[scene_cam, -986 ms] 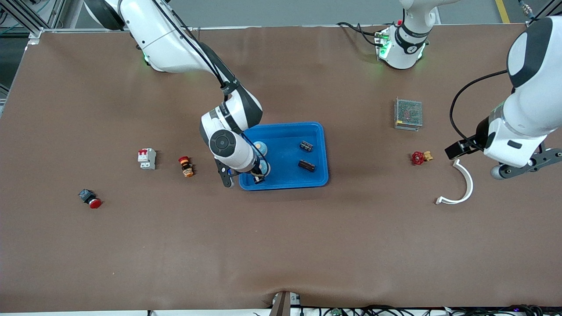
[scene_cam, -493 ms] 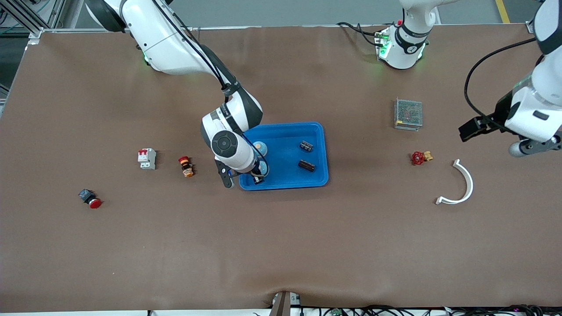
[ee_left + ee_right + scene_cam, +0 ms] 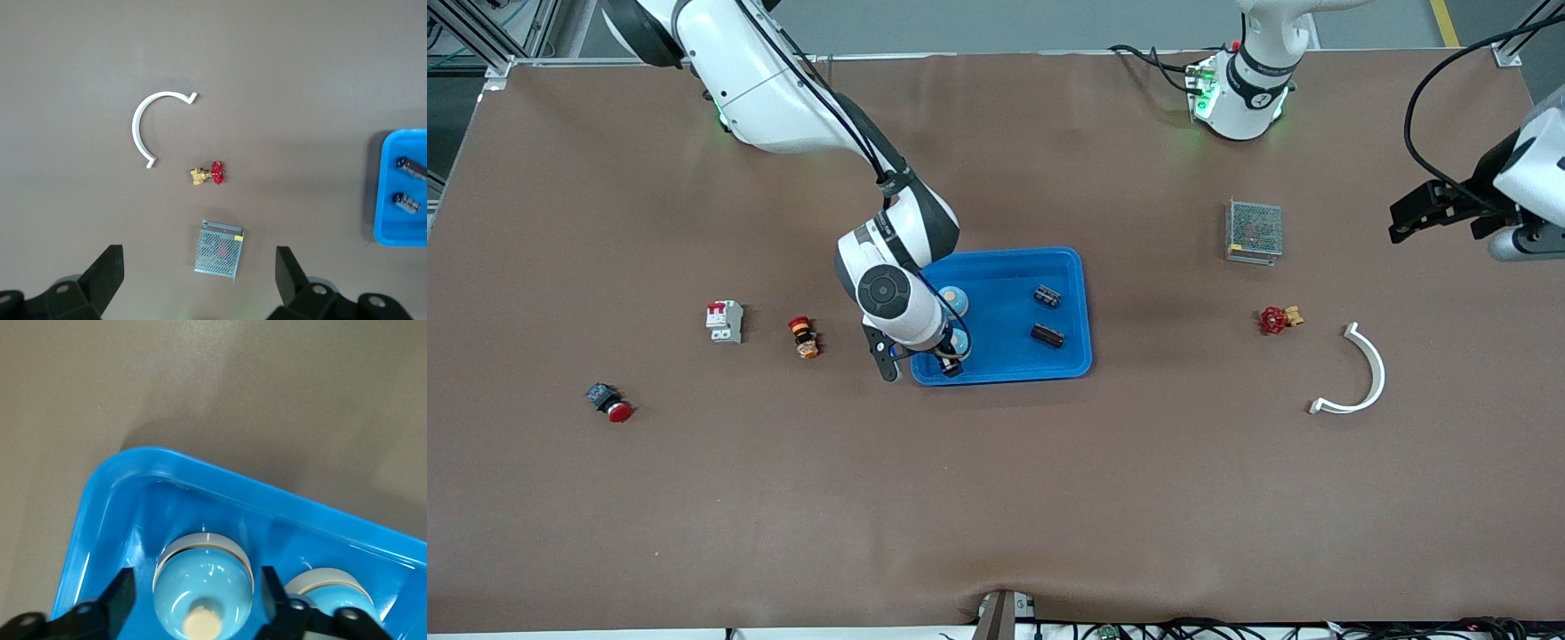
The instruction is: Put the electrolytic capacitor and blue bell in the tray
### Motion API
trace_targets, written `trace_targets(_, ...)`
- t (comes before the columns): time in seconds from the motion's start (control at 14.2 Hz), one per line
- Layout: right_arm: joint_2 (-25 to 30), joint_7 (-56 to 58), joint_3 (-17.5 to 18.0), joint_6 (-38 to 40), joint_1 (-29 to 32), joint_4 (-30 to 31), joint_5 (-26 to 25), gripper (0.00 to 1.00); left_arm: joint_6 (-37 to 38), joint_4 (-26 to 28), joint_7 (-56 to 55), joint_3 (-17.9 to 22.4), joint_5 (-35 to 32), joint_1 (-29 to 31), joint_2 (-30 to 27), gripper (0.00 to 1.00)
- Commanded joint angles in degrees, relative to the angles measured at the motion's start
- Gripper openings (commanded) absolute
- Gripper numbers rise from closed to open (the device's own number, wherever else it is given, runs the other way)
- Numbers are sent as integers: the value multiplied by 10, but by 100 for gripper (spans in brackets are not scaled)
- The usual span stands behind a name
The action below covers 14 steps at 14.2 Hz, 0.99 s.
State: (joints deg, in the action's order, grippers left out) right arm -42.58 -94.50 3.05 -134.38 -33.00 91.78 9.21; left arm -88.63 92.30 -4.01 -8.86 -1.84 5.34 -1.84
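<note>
Low in the middle of the frame, the right gripper (image 3: 950,363) is down in the tray's (image 3: 1009,311) nearest corner, at the right arm's end. Its jaws are parted on either side of a blue bell (image 3: 203,593) that sits dome-up on the tray floor directly between them, gripped by neither as far as I can see, so the way out looks to be straight up. A little higher in the frame a second bell (image 3: 953,298) and two dark capacitors (image 3: 1048,295) (image 3: 1048,335) also lie in the tray, so the job looks about done. Toward the right edge the left gripper (image 3: 198,251) is still moving, wide open and empty over the left arm's end of the table.
</note>
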Motion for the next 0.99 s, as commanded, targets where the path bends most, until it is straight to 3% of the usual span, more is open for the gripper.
trace_targets(0.0,4,-16,-2,0,-10,-6,-17,100,-19,57,16,9,11,-13,-57,100)
trace_targets(0.49,14,-47,3,42,17,-73,43,100,-44,62,16,9,35,-14,-55,100)
trace_targets(0.92,19,244,-1,212,114,-134,40,100,-56,66,16,2,36,-17,-50,100)
